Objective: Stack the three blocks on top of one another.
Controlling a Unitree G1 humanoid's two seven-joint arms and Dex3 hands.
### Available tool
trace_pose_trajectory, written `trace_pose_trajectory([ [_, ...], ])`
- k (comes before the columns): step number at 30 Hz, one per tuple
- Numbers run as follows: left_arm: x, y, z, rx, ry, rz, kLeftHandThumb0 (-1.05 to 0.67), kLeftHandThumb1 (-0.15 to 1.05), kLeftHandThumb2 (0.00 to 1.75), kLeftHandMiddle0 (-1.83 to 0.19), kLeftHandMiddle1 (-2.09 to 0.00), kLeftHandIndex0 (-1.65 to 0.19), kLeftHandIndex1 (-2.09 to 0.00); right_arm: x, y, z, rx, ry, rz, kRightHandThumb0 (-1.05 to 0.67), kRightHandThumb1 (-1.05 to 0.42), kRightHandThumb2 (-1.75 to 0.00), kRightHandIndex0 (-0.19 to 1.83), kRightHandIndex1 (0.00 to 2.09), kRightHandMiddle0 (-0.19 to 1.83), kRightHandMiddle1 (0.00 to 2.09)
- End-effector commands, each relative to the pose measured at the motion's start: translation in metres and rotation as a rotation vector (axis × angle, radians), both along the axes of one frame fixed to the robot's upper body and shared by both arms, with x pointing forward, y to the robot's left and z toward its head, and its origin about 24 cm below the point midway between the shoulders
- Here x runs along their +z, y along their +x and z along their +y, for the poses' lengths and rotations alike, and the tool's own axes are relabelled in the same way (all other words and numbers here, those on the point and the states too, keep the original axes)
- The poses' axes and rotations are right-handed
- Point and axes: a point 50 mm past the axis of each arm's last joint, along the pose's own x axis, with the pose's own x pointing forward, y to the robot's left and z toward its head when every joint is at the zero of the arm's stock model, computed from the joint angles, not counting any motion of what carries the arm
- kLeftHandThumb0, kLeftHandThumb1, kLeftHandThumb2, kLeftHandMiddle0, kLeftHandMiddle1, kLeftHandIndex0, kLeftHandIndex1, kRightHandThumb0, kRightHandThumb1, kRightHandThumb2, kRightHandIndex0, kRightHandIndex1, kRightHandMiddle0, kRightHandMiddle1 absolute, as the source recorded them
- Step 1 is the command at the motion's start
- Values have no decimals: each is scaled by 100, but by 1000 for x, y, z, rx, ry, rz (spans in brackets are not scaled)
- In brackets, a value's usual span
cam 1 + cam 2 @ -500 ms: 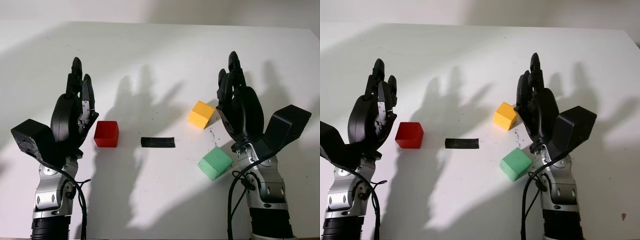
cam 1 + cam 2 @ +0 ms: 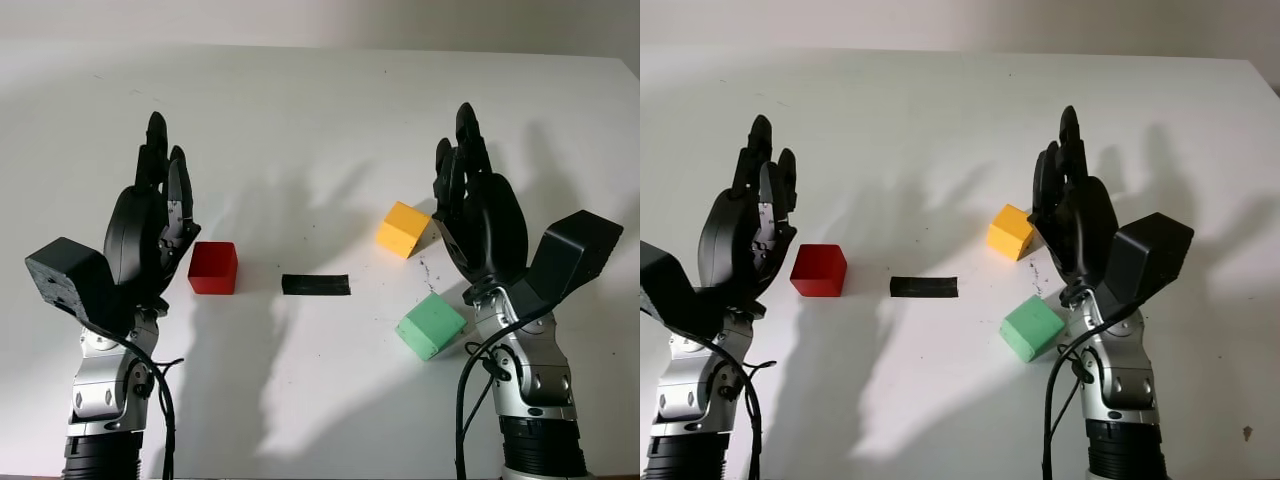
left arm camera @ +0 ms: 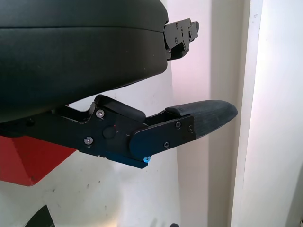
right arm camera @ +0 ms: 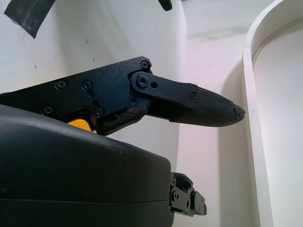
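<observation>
Nothing is stacked yet — the red block (image 2: 213, 268) sits on the counter (image 2: 320, 110) just inside the open left hand (image 2: 150, 225), while the yellow block (image 2: 402, 229) and green block (image 2: 430, 325) lie beside the open right hand (image 2: 478, 215) — nearer that one

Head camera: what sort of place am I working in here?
Likely a lab test bench, not a home: a bare white table, three coloured foam-like blocks, red, yellow and green, plus a black tape marker between the open left hand and right hand.
</observation>
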Motion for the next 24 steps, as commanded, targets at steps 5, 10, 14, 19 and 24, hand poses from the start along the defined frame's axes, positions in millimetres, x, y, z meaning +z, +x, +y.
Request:
trace_pose_trajectory([
  [5, 32, -13, 19, 100, 266, -116, -63, 105, 55, -12, -14, -6, -16, 6, -3, -3, -5, -20, -26, -73, -105, -69, -19, 0, -19, 0],
  [10, 55, -20, 30, 162, 571, -168, -69, 105, 38, -23, -9, -24, -23, 6, -3, -2, -4, -10, -18, -73, -105, -68, -19, 0, -19, 0],
  [14, 97, -35, 44, 132, 1033, -104, -76, 102, 12, -8, -5, -32, -17, 6, -2, -1, -8, -1, -29, -73, -105, -68, -19, 0, -19, 0],
  [19, 111, -36, 46, 74, 1219, -13, -79, 94, 4, -5, -5, -40, -13, 5, -2, 0, -9, 7, -30, -73, -105, -68, -19, 0, -19, 0],
  [24, 117, -31, 43, 21, 1371, 64, -82, 90, 4, -4, -5, -42, -10, 5, -3, 0, -15, 2, -24, -73, -105, -68, -19, 0, -19, 0],
])
